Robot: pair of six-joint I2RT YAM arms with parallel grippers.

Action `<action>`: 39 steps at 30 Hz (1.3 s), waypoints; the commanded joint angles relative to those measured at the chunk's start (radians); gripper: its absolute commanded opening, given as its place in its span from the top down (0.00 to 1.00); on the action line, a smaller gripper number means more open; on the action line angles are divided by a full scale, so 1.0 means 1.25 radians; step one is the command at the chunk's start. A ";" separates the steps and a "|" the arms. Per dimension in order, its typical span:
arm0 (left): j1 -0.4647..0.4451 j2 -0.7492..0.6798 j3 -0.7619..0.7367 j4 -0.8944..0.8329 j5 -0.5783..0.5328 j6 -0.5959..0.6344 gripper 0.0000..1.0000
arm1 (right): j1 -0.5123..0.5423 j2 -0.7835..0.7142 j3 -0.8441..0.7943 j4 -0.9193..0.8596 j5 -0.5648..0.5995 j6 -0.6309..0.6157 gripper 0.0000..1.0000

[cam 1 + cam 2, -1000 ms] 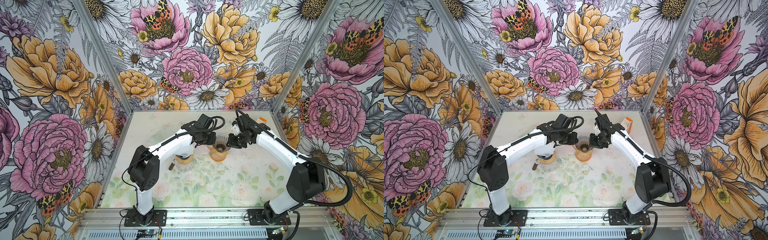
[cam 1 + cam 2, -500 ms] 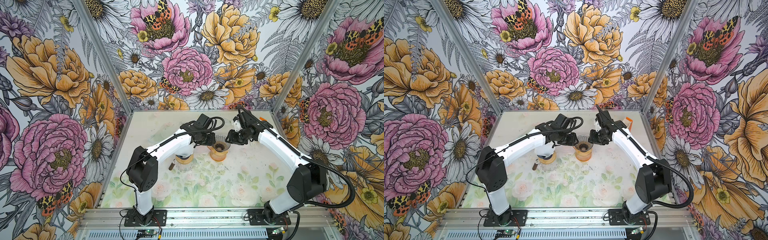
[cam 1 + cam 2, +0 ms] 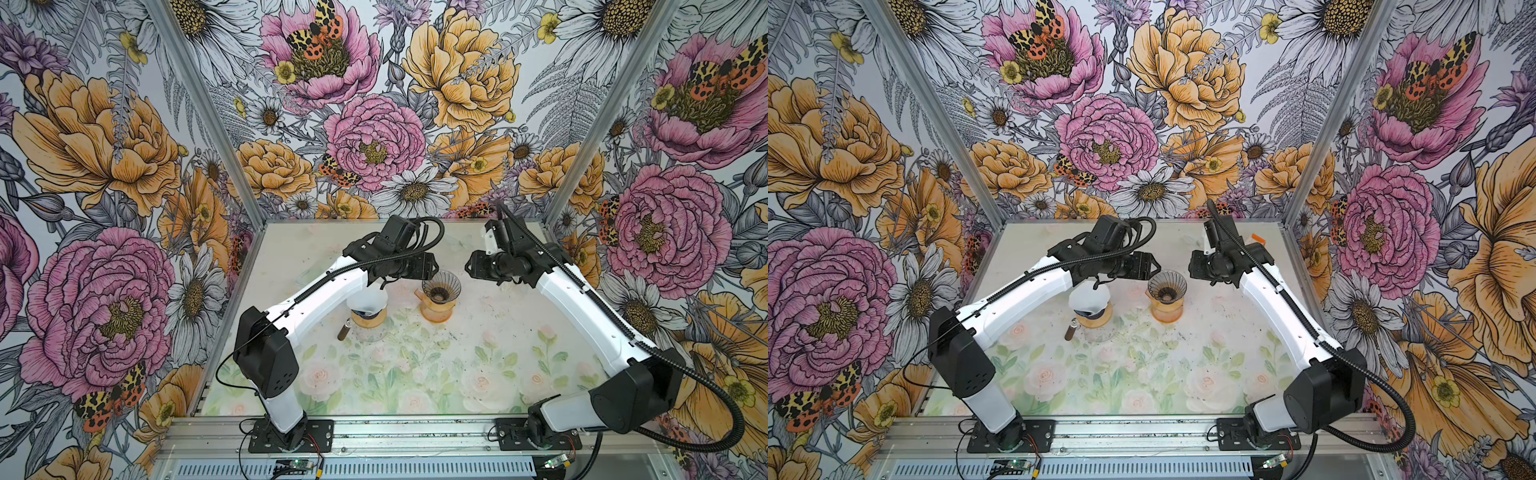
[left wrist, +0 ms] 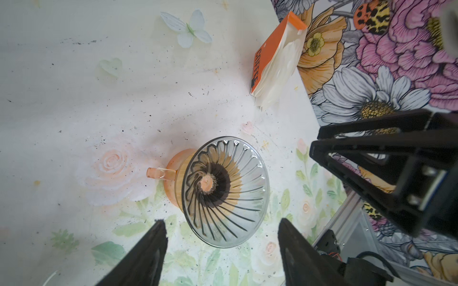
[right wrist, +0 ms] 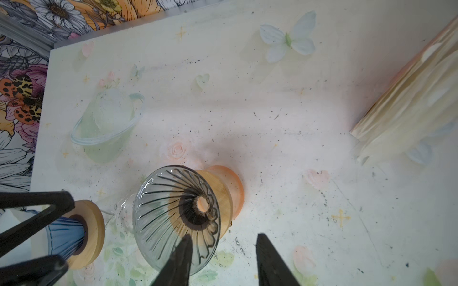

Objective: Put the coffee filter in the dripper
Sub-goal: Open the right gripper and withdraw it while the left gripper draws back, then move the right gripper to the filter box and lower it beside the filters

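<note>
dripper (image 3: 441,286): clear ribbed glass cone with a wooden collar, upright on an orange see-through mug (image 3: 436,313), mid-rear of the worktop (image 3: 415,365). Mug handle points left in both top views. In the left wrist view the cone's inside is bare glass down to the bottom hole, with orange showing through.

coffee filters (image 4: 277,71): white paper stack in an orange pack (image 4: 269,47) marked COFFEE. It sits at the rear right corner of the worktop, by the wall, well apart from the dripper.

second dripper (image 3: 1098,316): near the first, on its left in both top views. Wooden collar on a clear carafe (image 3: 1096,332). A white paper cone (image 3: 1092,297) sits in it, looks like a filter.
</note>
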 commanded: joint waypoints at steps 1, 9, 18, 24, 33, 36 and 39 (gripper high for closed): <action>0.007 -0.064 0.032 0.003 -0.018 0.023 0.19 | -0.016 -0.047 0.025 0.002 0.081 -0.012 0.56; 0.006 -0.206 -0.021 0.008 -0.089 0.084 0.05 | -0.077 -0.066 -0.005 0.004 0.108 -0.024 0.56; 0.011 -0.390 -0.218 0.073 -0.130 0.081 0.01 | -0.174 -0.047 -0.073 0.010 0.111 -0.013 0.59; 0.014 -0.435 -0.290 0.073 -0.137 0.062 0.01 | -0.226 -0.008 -0.117 0.048 0.099 -0.008 0.65; 0.015 -0.442 -0.301 0.076 -0.126 0.058 0.01 | -0.272 0.086 -0.125 0.134 0.079 -0.011 0.70; 0.016 -0.435 -0.304 0.078 -0.119 0.059 0.01 | -0.278 0.125 -0.116 0.155 0.083 -0.014 0.71; 0.016 -0.422 -0.303 0.081 -0.117 0.056 0.01 | -0.282 0.166 -0.103 0.171 0.091 -0.018 0.72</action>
